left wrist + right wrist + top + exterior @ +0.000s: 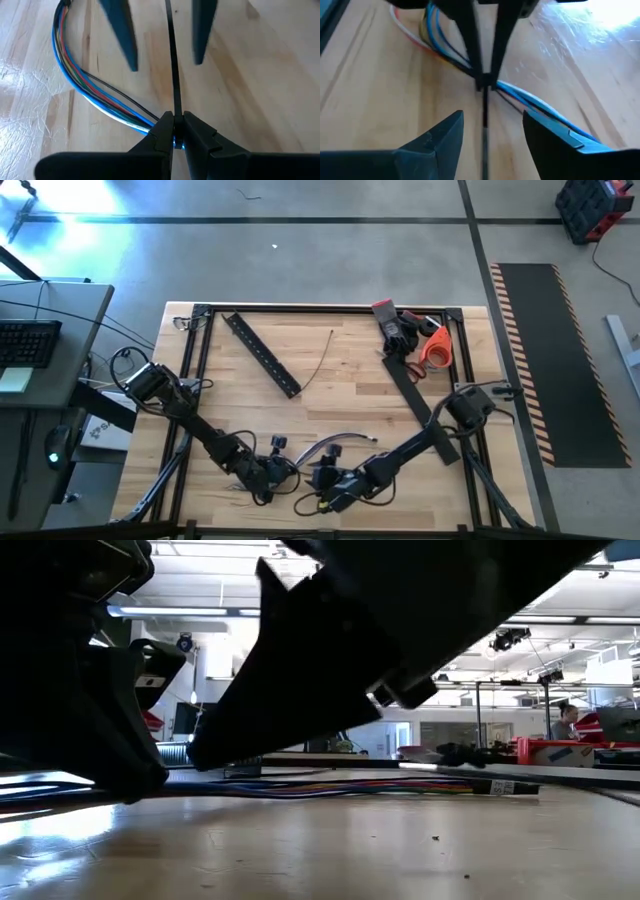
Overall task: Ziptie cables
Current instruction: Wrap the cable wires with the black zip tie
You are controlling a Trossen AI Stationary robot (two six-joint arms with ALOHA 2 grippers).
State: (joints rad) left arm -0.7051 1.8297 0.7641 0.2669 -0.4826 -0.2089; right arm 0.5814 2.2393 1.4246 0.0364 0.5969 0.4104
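Observation:
The cables (75,80) are a bundle of thin coloured wires (blue, green, red, white, black). They lie on the wooden table near its near edge (330,445) and show level in the low view (350,786). A thin black zip tie strip (171,60) crosses them. My left gripper (174,120), also seen in the high view (272,473), is shut on that strip. My right gripper (492,125) faces it (322,480), open. Its fingers (125,35) stand on either side of the strip's free length (485,130) without touching it. My left gripper pinches the black zip tie strip (173,107) between its two fingertips, right where the strip meets the cable bundle (520,95). The fingers lie low over the table and along the strip. The free length runs straight away from them toward my right gripper.
A flat black perforated bar (262,355) lies slantwise on the far left of the table, and a second dark bar (415,395) lies on the right. Orange scissors (432,348) and dark tools sit at the far right corner. A thin dark curved strand (320,362) lies mid-table.

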